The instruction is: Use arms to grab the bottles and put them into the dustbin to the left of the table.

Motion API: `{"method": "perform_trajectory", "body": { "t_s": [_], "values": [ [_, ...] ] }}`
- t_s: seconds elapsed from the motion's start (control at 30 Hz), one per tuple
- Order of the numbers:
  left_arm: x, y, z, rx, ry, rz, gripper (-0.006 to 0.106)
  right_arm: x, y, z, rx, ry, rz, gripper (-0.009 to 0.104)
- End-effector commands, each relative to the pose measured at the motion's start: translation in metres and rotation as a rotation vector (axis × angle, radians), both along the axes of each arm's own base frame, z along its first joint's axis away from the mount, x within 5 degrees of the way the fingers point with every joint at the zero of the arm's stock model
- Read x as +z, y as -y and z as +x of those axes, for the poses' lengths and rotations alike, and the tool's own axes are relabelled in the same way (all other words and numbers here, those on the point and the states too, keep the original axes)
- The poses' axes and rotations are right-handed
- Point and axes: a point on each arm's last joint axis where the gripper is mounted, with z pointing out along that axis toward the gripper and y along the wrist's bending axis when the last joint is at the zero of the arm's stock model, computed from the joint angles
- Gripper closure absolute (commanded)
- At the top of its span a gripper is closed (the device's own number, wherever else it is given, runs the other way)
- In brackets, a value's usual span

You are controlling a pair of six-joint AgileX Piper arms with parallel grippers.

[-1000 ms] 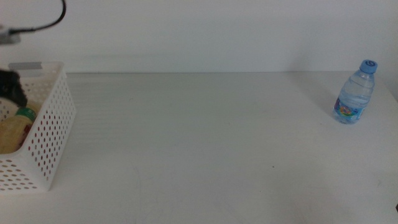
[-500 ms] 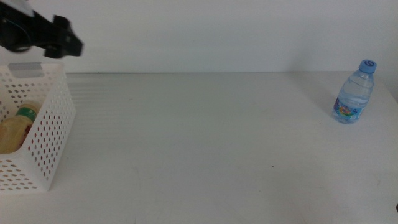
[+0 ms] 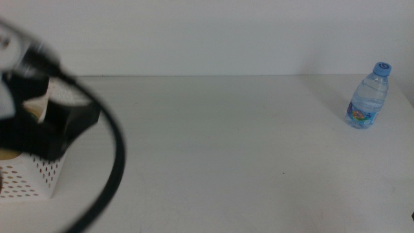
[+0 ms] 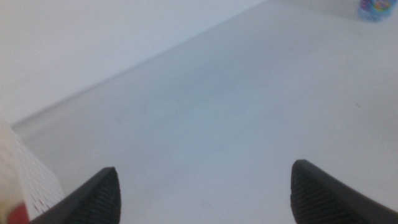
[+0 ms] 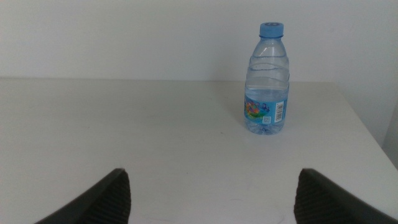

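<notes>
- Middle view: we see the left arm large and blurred at the picture's left side, its black cable sweeping down toward the bottom edge, in front of the white perforated dustbin.
- We can make out the dustbin's lower front wall and corner, and part of its upper wall; a bit of the yellowish bottle inside it shows past the arm.
- The blue-capped water bottle stands upright at the far right of the white tabletop, well apart from the dustbin.
- In the left wrist view we find the left claw spread wide, with nothing between its two dark jaws, over bare tabletop; a corner of the dustbin wall shows beside one jaw, and a small red patch at the frame's corner is too blurred for us to name.
- The water bottle's base is just visible far off in that view.
- In the right wrist view the right claw is likewise spread wide and empty, low over the tabletop, facing the upright water bottle, which stands apart from it.
</notes>
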Motion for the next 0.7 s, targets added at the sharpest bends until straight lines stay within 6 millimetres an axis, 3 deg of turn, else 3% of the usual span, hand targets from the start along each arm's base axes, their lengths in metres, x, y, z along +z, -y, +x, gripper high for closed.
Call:
{"method": "perform_trajectory", "body": {
  "t_s": [0.0,0.27,0.67],
  "values": [
    [0.007,-0.002,-0.013,0.005,0.064,-0.072,0.01,0.011,0.001,-0.002,-0.006,0.113,-0.007,0.023],
    [-0.013,-0.009,-0.043,-0.004,0.066,-0.102,0.01,0.011,0.001,-0.002,-0.006,0.113,-0.007,0.023],
    [-0.012,-0.016,-0.051,0.023,0.142,-0.052,0.012,0.011,0.001,-0.002,-0.006,0.113,-0.007,0.023]
  ]
}}
